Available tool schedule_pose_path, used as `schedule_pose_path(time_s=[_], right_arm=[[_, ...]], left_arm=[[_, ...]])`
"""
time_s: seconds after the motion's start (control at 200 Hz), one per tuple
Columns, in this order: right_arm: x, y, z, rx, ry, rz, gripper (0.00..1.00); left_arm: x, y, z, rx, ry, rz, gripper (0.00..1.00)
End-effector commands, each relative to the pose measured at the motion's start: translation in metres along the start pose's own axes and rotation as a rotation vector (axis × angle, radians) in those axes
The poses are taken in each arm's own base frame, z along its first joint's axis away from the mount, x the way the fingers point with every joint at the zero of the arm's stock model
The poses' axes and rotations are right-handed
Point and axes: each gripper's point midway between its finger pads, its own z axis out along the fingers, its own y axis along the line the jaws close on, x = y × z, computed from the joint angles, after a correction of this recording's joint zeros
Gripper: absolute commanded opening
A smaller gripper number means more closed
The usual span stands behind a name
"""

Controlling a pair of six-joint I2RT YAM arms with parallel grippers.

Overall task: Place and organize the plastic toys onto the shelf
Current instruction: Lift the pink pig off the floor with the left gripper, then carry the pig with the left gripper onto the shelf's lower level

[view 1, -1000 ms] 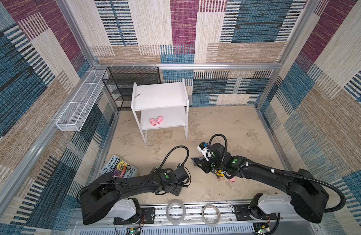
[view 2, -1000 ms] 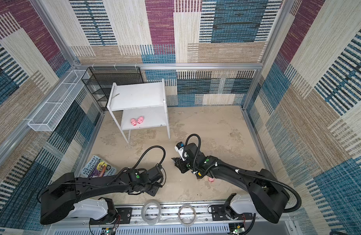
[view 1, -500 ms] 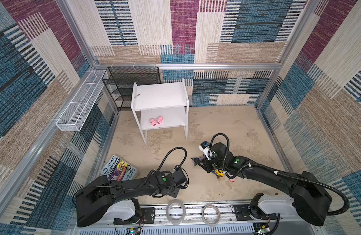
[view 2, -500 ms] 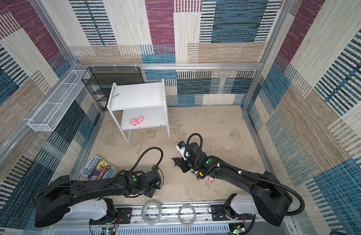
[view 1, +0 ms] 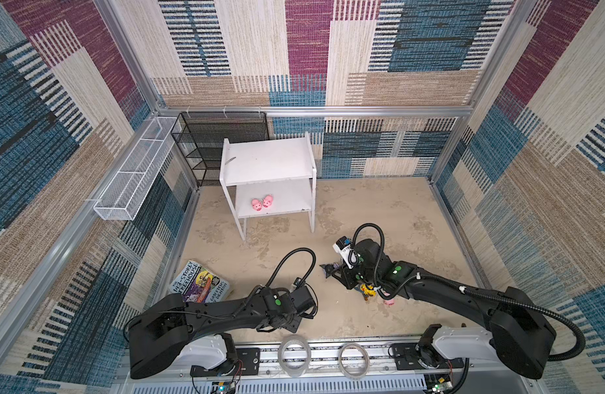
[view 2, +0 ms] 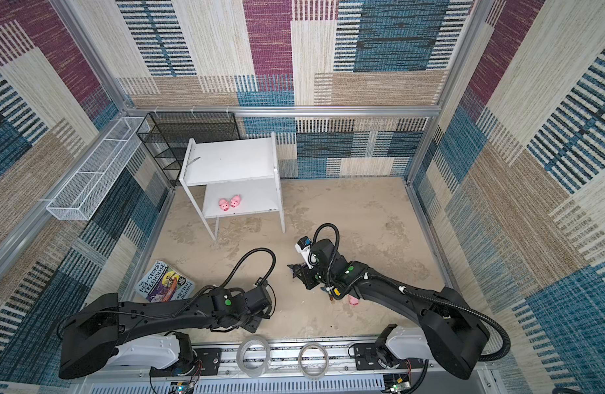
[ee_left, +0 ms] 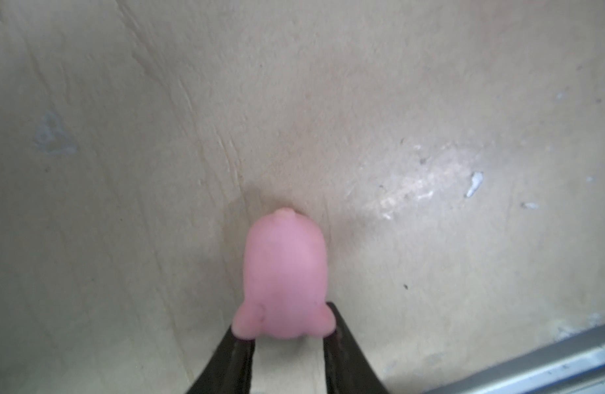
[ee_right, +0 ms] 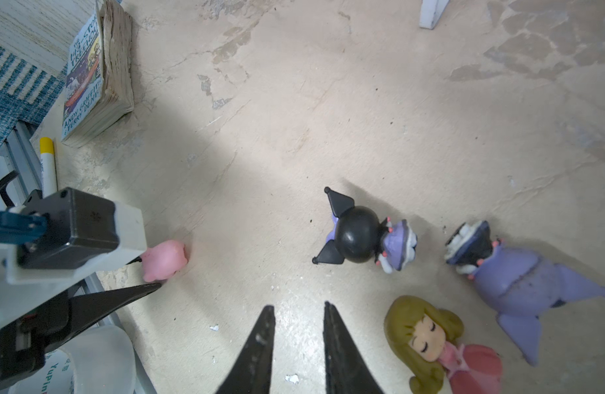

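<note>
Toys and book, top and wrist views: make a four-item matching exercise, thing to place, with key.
Things:
1. pair of pink pigs
2. pink pig in the left wrist view
3. blond doll
4. paperback book

Places:
A. on the floor by the left-side wall
B. between the left gripper fingers
C. lower board of the white shelf
D. lying on the floor beside the right gripper

Pairs: 1-C, 2-B, 3-D, 4-A

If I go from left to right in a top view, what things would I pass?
White wire basket → book → two pink pigs on the shelf → black-and-purple toy → yellow toy → another pink pig.
</note>
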Motion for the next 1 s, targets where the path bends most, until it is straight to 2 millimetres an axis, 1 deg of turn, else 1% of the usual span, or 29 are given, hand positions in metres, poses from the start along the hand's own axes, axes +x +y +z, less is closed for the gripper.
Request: schedule_pose_path(time_s=[0.0,0.15,0.22,0.265,0.336,0.346,0.376,0.461,0.496,0.521,0.616,0.661,0.776,0.891,0.936,0.997], right_arm=[[-0.005,0.001,-0.002,-0.004,-0.027,-0.007,0.28],[-0.003,0.000,-0.007,0.005,-0.037,-0.004,0.28],[-0.004,0.000,-0.008,0.006,-0.043,0.000,0.28],[-0.004,0.000,-0.009,0.005,-0.048,0.000,0.28],[-0.004,0.000,-0.009,0.004,-0.051,0.004,0.28],[-0.004,0.000,-0.009,0.005,-0.052,0.004,0.28],[-0.004,0.000,-0.010,0.005,-0.053,0.004,0.28],[-0.004,0.000,-0.011,0.006,-0.057,0.005,0.28],[-0.004,0.000,-0.012,0.004,-0.060,0.005,0.28],[-0.004,0.001,-0.012,0.002,-0.062,0.005,0.28],[-0.004,0.003,-0.014,-0.009,-0.068,0.004,0.28],[-0.004,0.004,-0.015,-0.015,-0.073,0.000,0.28],[-0.006,0.006,-0.019,-0.024,-0.093,-0.010,0.28],[-0.006,0.006,-0.022,-0.024,-0.099,-0.013,0.28],[-0.006,0.006,-0.022,-0.026,-0.102,-0.013,0.28],[-0.004,0.006,-0.023,-0.027,-0.104,-0.010,0.28]], left_arm=[[-0.006,0.004,0.001,-0.041,-0.013,0.023,0.35],[-0.008,0.004,0.002,-0.054,-0.007,0.035,0.34],[-0.009,0.003,0.002,-0.052,-0.010,0.038,0.31],[-0.009,0.003,0.002,-0.051,-0.011,0.041,0.26],[-0.011,0.002,0.002,-0.046,-0.016,0.047,0.23],[-0.011,0.002,0.002,-0.047,-0.016,0.048,0.21],[-0.011,0.001,0.002,-0.044,-0.017,0.049,0.19],[-0.012,0.000,0.000,-0.033,-0.023,0.052,0.16],[-0.012,0.001,-0.002,-0.031,-0.029,0.053,0.10],[-0.012,0.000,-0.003,-0.026,-0.036,0.052,0.08],[-0.014,0.001,-0.008,-0.013,-0.059,0.052,0.06],[-0.015,0.002,-0.010,-0.012,-0.071,0.052,0.01],[-0.020,0.004,-0.017,-0.012,-0.100,0.056,0.00],[-0.033,0.008,-0.030,-0.028,-0.152,0.055,0.00],[-0.042,0.012,-0.038,-0.041,-0.177,0.036,0.00],[-0.060,0.019,-0.050,-0.053,-0.209,-0.007,0.00]])
